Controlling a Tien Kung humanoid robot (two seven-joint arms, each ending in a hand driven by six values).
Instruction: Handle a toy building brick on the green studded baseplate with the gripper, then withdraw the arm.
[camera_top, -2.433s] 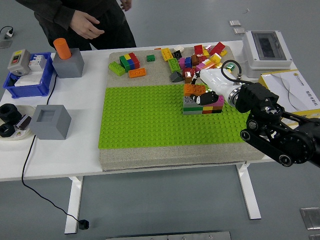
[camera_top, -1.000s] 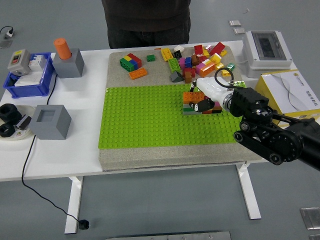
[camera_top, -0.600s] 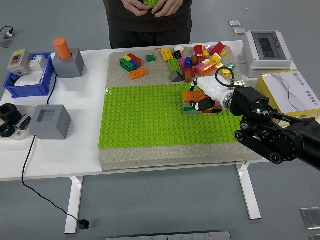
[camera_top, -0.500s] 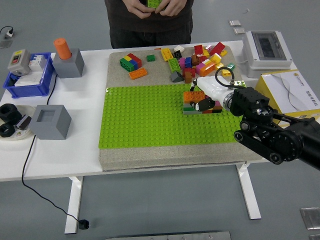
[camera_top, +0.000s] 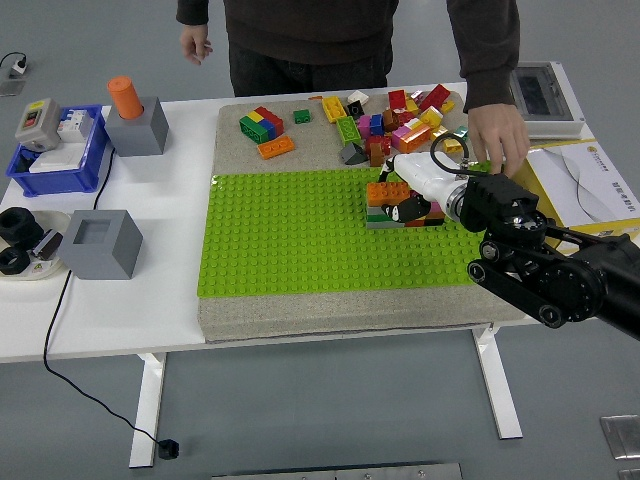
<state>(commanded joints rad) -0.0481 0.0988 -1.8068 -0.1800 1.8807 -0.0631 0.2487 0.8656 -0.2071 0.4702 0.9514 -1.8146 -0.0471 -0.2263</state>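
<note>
The green studded baseplate (camera_top: 300, 235) lies on a beige mat in the middle of the table. A small stack of bricks stands at its far right, with an orange brick (camera_top: 385, 192) on top of grey, pink and green ones. My right hand (camera_top: 404, 203), white with black fingertips, comes in from the right and is closed around the stack's left end at the orange brick. A person at the far side reaches a hand (camera_top: 497, 135) down onto the table just behind my wrist. The left arm is out of view.
A heap of loose bricks (camera_top: 395, 118) lies on the mat behind the baseplate, with more bricks (camera_top: 262, 127) at the back left. A grey electrical box (camera_top: 545, 95) and a white carton (camera_top: 590, 185) are at the right. Grey blocks (camera_top: 98, 243) and a blue bin (camera_top: 55, 155) stand at the left.
The person held a green brick at chest height, then lowered a hand to the table behind my right wrist. My right hand moved slightly down earlier and has since stayed on the stack.
</note>
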